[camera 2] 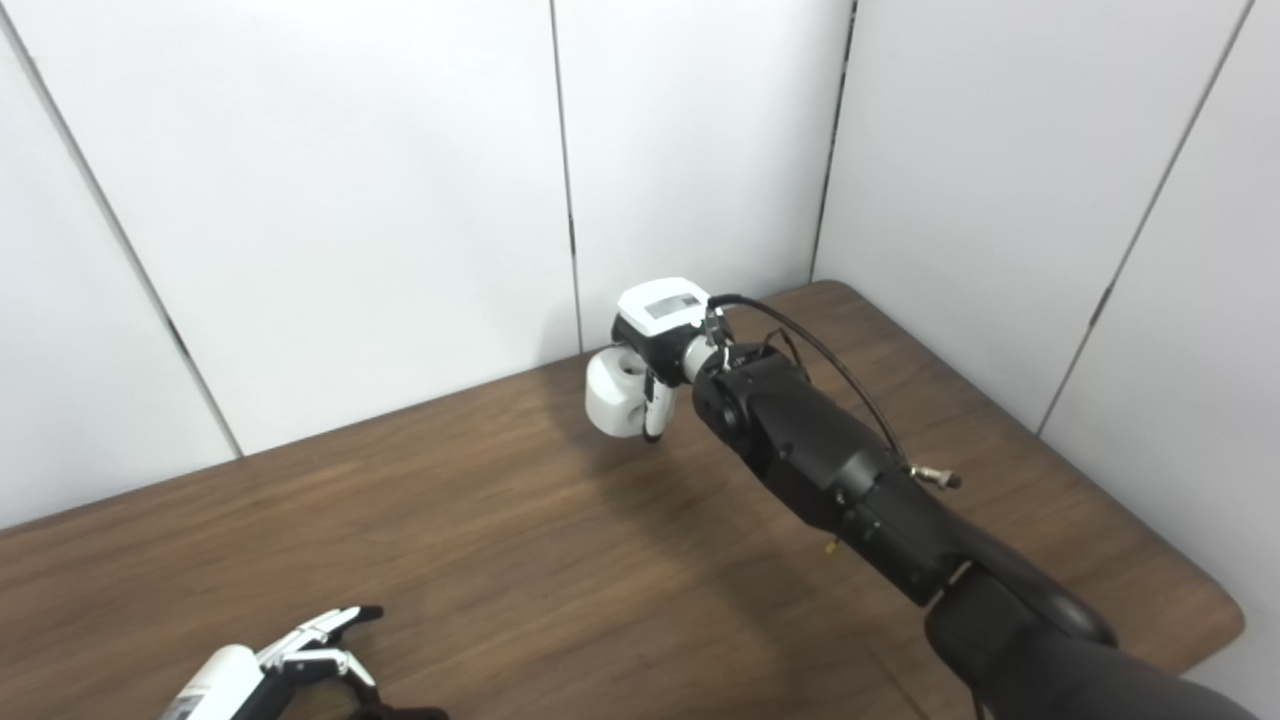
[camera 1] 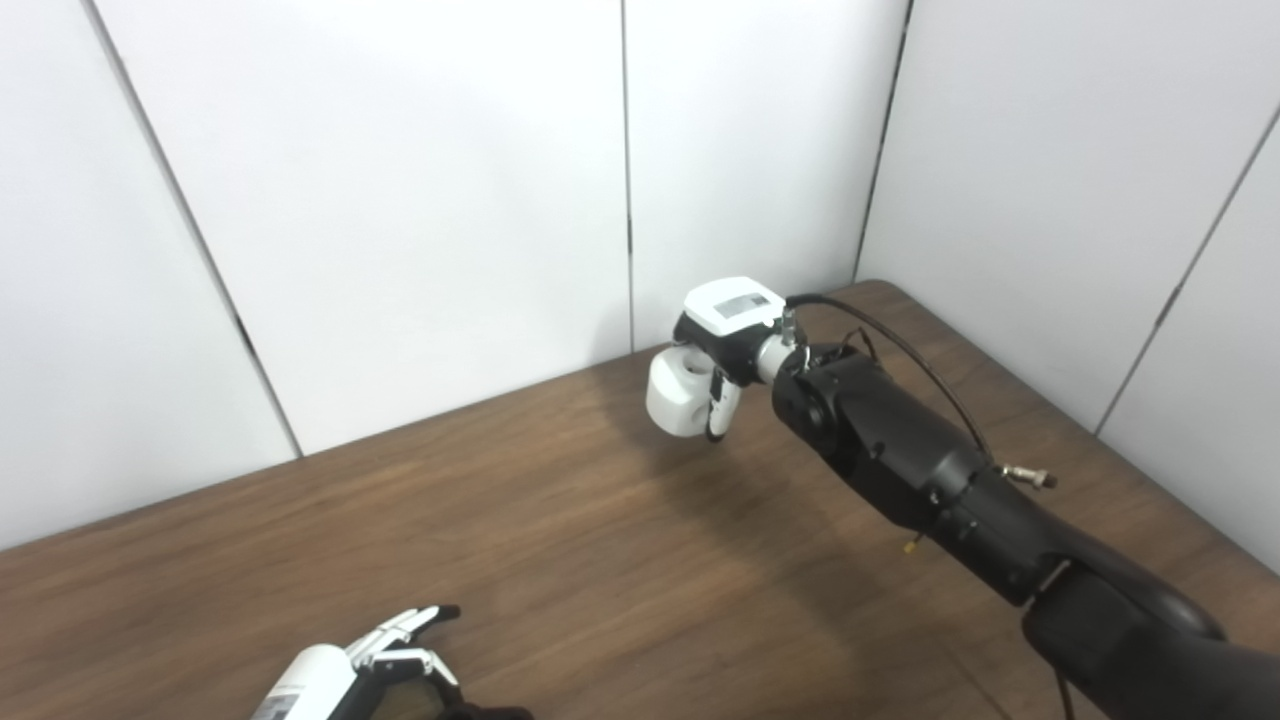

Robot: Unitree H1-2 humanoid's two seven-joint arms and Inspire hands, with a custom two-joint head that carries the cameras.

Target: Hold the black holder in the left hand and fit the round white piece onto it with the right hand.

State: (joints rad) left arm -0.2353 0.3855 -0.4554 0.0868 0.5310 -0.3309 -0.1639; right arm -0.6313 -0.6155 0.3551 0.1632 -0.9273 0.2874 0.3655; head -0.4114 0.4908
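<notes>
Gripping the round white piece (camera 1: 683, 391) in the right hand (camera 1: 722, 350) above the desk (camera 1: 560, 540), needing careful alignment while the left hand (camera 1: 395, 650) is holding the black holder.

The worktop (camera 1: 560, 540) is showing a dark brown wood grain with a smooth, faintly satin finish. The round white piece (camera 1: 682, 391) is looking like smooth matt plastic. The right hand (camera 1: 722, 335) is wearing a white plastic shell over black parts, while its arm (camera 1: 900, 460) is showing matt black casing with a small metal fitting (camera 1: 1028, 476). The left hand (camera 1: 365, 668) is showing glossy white plastic with black-tipped fingers (camera 1: 425, 620). The wall panels (camera 1: 400, 200) are looking smooth, matt white.
</notes>
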